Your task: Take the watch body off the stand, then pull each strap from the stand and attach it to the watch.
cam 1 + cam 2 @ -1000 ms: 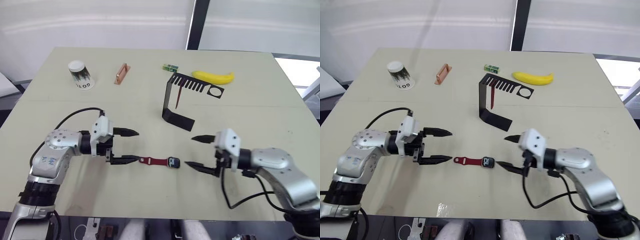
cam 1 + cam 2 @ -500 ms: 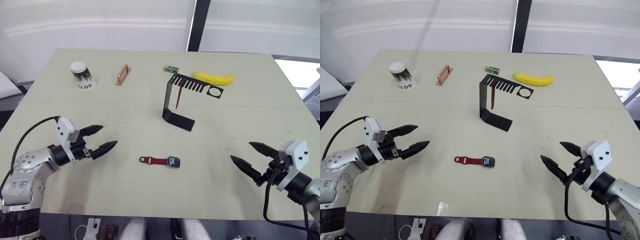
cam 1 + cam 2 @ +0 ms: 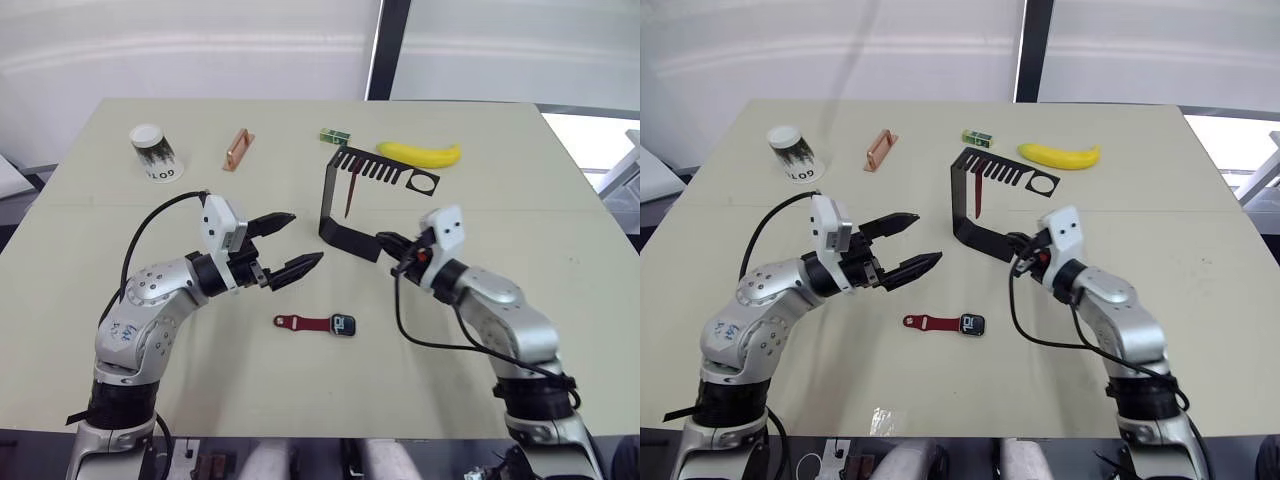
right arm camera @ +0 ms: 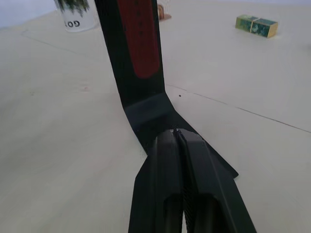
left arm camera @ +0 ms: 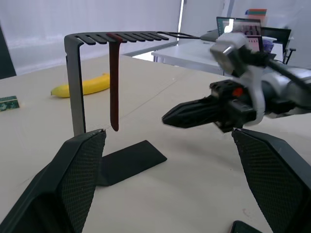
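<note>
Both arms have swung back in: the right gripper (image 3: 1020, 250), closed and empty, noses the black bent-metal stand (image 3: 985, 241) where the second maroon strap (image 3: 350, 196) hangs, the left gripper (image 3: 290, 245) wide open above the grey watch body (image 3: 345, 324), whose fitted strap (image 3: 305, 322) suggests pulling the hanging one next.

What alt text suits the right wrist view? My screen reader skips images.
The right gripper, fingers shut, points at the flat foot of the black stand on a pale table. A dark red strap hangs against the stand's upright.
</note>
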